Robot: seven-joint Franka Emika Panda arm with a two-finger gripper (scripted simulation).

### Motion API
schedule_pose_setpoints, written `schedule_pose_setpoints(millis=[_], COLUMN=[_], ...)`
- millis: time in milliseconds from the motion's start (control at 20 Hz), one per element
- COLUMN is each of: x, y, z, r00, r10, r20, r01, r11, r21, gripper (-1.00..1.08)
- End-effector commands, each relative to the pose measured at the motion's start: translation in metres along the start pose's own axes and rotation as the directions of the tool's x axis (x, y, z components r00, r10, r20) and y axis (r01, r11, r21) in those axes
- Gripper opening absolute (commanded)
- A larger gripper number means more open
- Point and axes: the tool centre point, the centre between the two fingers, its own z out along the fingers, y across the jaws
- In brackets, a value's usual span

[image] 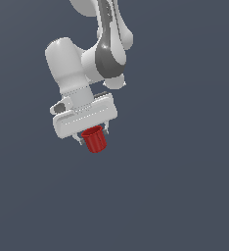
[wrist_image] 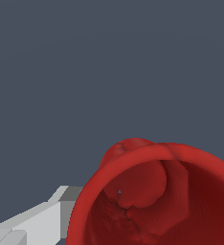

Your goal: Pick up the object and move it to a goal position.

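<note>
I note the red cup (image: pixel 94 139) looks like glossy plastic, its inner wall (wrist_image: pixel 147 206) lumpy and uneven. The gripper (image: pixel 93 136) housing reads as smooth white plastic with a soft sheen; the arm joint (image: pixel 109 56) shows grey glossy panels.

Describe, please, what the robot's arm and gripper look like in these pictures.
The arm is glossy white with rounded, bulbous links and dark grey sections at the joints. The gripper has a wide, flat white body with a faint dotted line across its face. Its fingers are short and grey-white. No cables or markings show.
</note>
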Motion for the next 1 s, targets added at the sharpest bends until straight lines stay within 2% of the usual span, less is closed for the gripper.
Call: schedule_pose_setpoints(millis=[0,500,950], x=[0.009,0.043,0.077], y=[0.008,0.046,0.09], z=[-0.01,-0.056,-0.112], r00=[0.999,0.978,0.919], r10=[-0.019,-0.096,-0.171], r20=[-0.035,-0.185,-0.356], r01=[0.02,0.107,0.213], r11=[1.0,0.993,0.973], r21=[0.01,0.052,0.084], gripper=[-1.0,-1.0,-1.0])
